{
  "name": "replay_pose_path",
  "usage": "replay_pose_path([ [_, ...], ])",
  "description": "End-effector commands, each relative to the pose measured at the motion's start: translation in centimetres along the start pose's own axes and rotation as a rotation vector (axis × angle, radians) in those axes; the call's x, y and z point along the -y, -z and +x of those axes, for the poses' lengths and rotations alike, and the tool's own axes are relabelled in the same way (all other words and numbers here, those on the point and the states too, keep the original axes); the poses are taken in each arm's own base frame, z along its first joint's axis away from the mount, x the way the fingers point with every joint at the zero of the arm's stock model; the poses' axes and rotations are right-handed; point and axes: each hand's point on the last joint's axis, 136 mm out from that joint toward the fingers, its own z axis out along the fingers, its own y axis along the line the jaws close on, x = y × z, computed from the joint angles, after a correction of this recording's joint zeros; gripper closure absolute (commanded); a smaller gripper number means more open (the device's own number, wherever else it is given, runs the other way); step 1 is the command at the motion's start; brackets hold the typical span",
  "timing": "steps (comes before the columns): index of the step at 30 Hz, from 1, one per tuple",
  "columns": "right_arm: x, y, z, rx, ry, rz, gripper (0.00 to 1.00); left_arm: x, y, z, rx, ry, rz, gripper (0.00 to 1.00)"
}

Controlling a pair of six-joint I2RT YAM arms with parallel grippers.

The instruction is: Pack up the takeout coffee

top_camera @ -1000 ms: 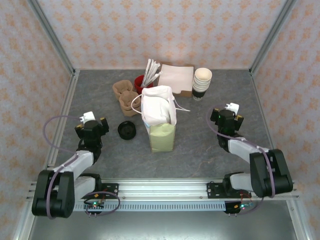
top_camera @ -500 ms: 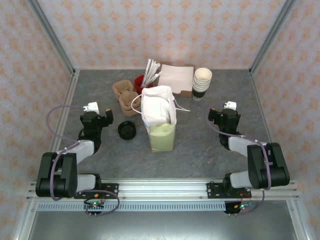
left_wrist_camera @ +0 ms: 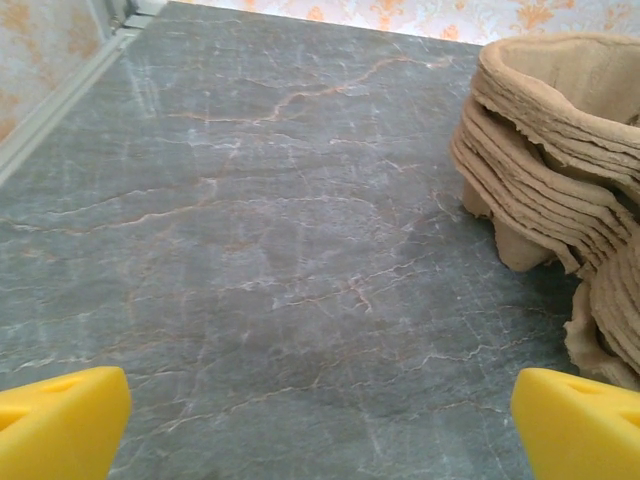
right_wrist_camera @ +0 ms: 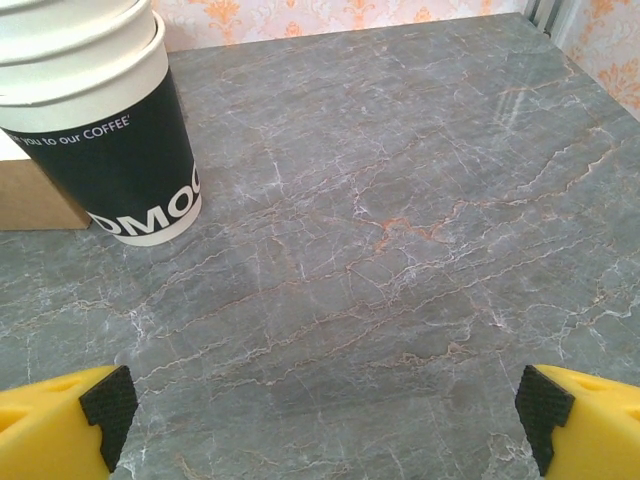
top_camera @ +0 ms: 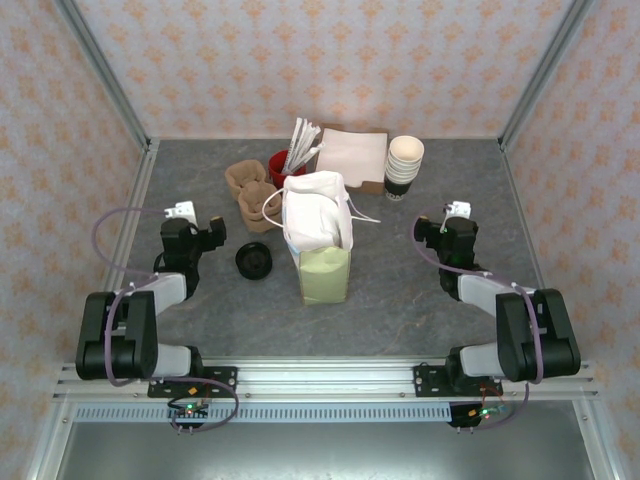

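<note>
The takeout coffee is not visible; no green cup with a black lid can be seen. A pale green paper bag [top_camera: 325, 270] stands mid-table with white wrapping [top_camera: 315, 215] bulging out of its top, hiding its inside. Left of the bag, my left gripper [top_camera: 192, 234] hovers low over bare table, open, its yellow fingers [left_wrist_camera: 60, 425] wide apart with nothing between them. My right gripper [top_camera: 448, 232] sits right of the bag, also open over bare stone, its fingertips [right_wrist_camera: 575, 420] far apart.
A loose flat black lid [top_camera: 254, 261] lies between the left gripper and the bag. Stacked brown pulp carriers [top_camera: 250, 190] [left_wrist_camera: 560, 170] stand behind it. At the back are a red holder [top_camera: 281, 165], napkins on a box [top_camera: 352, 157] and a stack of cream cups [top_camera: 404, 165] [right_wrist_camera: 95, 120].
Both arms have moved slightly. The left gripper moved away from the near edge and turned slightly right; the right gripper shifted a little farther back. Bag and lid stayed put.
</note>
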Motion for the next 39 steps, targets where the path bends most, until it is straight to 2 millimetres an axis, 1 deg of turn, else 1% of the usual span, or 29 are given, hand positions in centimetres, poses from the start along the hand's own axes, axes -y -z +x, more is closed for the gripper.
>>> replay_pose_path([
  [1,-0.2,0.3,-1.0,0.032,0.002,-0.016,0.01,1.4,-0.9,-1.3,0.027,-0.01,0.022,0.02],
  [4,0.0,0.3,-1.1,0.052,0.019,-0.007,0.01,3.2,-1.5,-0.7,0.012,-0.091,0.061,0.0],
  [6,0.5,0.0,-1.8,0.058,0.015,0.023,0.01,3.3,-1.6,-0.6,0.006,-0.103,0.054,0.0],
  [7,0.4,-0.4,-1.8,0.045,0.016,0.019,0.01,3.3,-1.6,-0.5,0.001,-0.104,0.053,0.0],
  [9,-0.3,-1.0,-1.2,0.017,0.039,-0.019,0.01,3.3,-1.6,-0.5,0.0,-0.102,0.05,0.0],
  [11,0.2,-1.4,-0.7,0.012,0.029,0.011,0.01,3.3,-1.6,-0.5,-0.001,-0.105,0.048,0.0],
  [13,0.2,-1.5,0.0,0.023,0.031,0.007,0.01,3.2,-1.6,-0.5,0.001,-0.105,0.037,0.0],
  [14,0.2,-1.6,-0.3,0.032,0.026,0.007,0.01,2.6,-1.5,-0.7,0.014,-0.1,-0.008,0.0],
  [16,0.4,-1.9,-0.1,0.015,0.013,0.013,0.01,1.4,-0.8,-0.6,0.069,-0.074,-0.09,0.0],
  [17,1.0,-2.1,0.2,0.014,-0.004,0.03,0.01,0.4,-0.4,-0.2,0.108,-0.045,-0.146,0.0],
  [18,0.8,-2.1,0.8,0.032,-0.002,0.009,0.01,0.2,-0.1,-0.1,0.132,-0.036,-0.155,0.0],
  [19,0.4,-1.7,1.1,0.073,0.005,-0.023,0.01,0.1,-0.1,0.1,0.115,-0.036,-0.161,0.0],
  [20,0.5,-1.5,1.0,0.086,0.004,-0.025,0.01,0.4,-0.3,-0.1,0.114,-0.052,-0.162,0.0],
  [21,0.4,-1.6,1.2,0.069,0.006,-0.025,0.01,0.6,-0.3,0.0,0.103,-0.066,-0.164,0.0],
  [24,0.9,-1.9,1.1,0.059,-0.005,0.006,0.01,0.7,-0.3,-0.1,0.106,-0.076,-0.169,0.0],
  [28,2.2,-2.3,0.9,0.05,-0.04,0.086,0.01,0.7,-0.3,-0.1,0.106,-0.076,-0.168,0.0],
  [39,2.2,-2.3,0.9,0.047,-0.04,0.086,0.01,0.7,-0.3,-0.1,0.107,-0.075,-0.167,0.0],
])
